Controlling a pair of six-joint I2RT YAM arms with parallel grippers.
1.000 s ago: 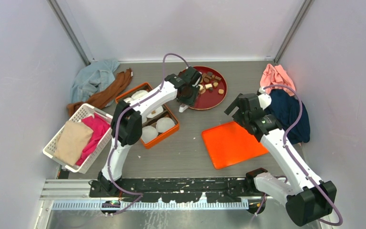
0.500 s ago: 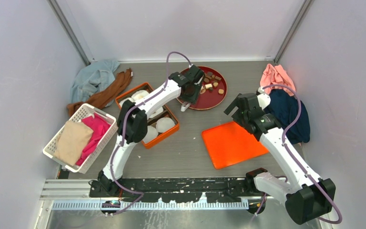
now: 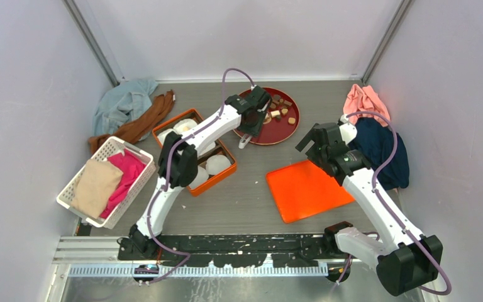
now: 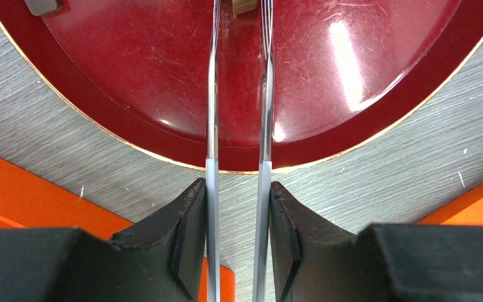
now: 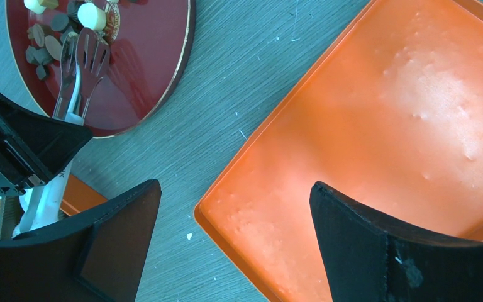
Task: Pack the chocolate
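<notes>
The chocolate (image 3: 280, 110) is a small heap of brown and cream pieces at the back of a round dark red plate (image 3: 277, 133). My left gripper (image 3: 252, 118) is over the plate's left part, shut on metal tongs (image 4: 210, 94). The tong blades reach across the plate (image 4: 352, 75), and a light brown piece (image 4: 243, 6) sits between their tips. The right wrist view shows the tongs' slotted ends (image 5: 80, 60) beside the pieces (image 5: 91, 16). My right gripper (image 3: 317, 143) is open and empty over the orange lid (image 3: 305, 189), near its back edge.
An orange box (image 3: 221, 178) with white paper cups stands left of the plate. A white basket (image 3: 70, 189) with folded cloths stands at the near left. Blue and brown cloths (image 3: 129, 107) lie at the back left, pink and navy cloths (image 3: 377, 138) at the right.
My left arm has reached a little farther over the red plate with the tongs. My right arm has barely moved.
</notes>
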